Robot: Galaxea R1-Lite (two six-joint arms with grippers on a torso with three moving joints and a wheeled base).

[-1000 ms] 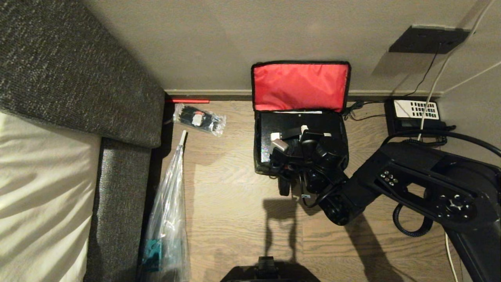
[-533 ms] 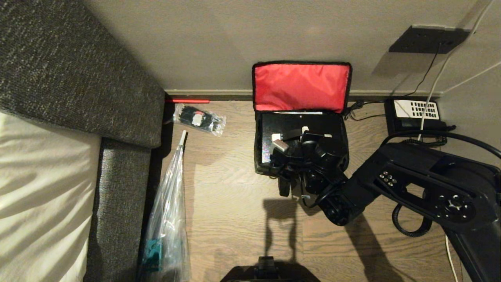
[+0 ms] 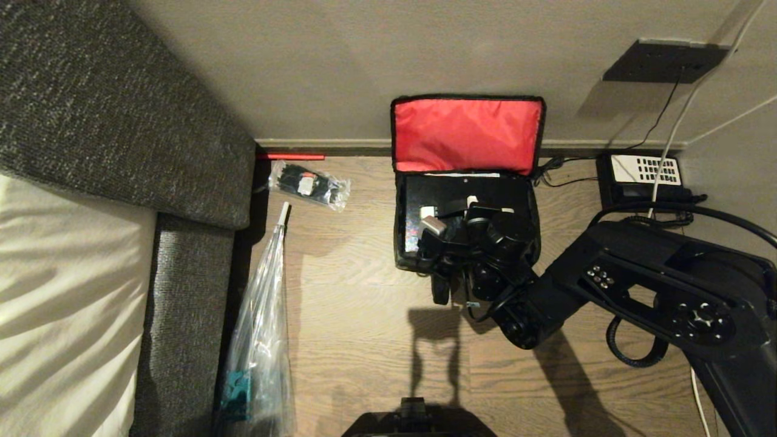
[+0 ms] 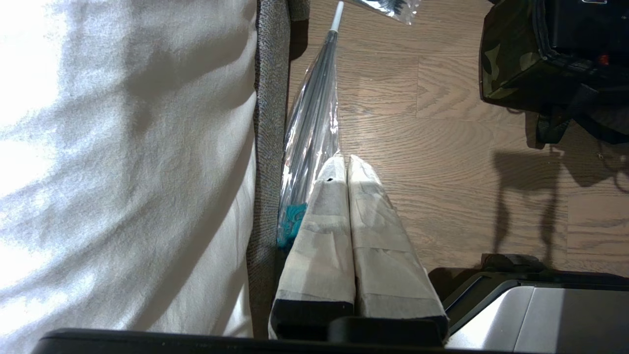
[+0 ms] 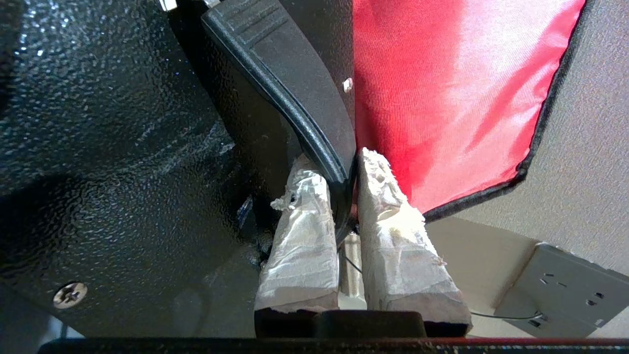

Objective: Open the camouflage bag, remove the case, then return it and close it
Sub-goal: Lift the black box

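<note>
— Where is the case (image 3: 437, 197)?
— Inside the open camouflage bag (image 3: 466, 135) on the wood floor; pebbled black metal, red satin lid upright.
— Claws?
— Right claw (image 5: 346, 169) pinches its ribbed bar handle (image 5: 275, 73); left claw (image 4: 346, 164) closed, idle.

The camouflage bag (image 3: 405, 243) stands against the wall (image 3: 340, 73) — the case (image 3: 437, 194) lies in it. A telephone (image 3: 643, 176) is right of it, the sofa (image 3: 121, 121) left.
</note>
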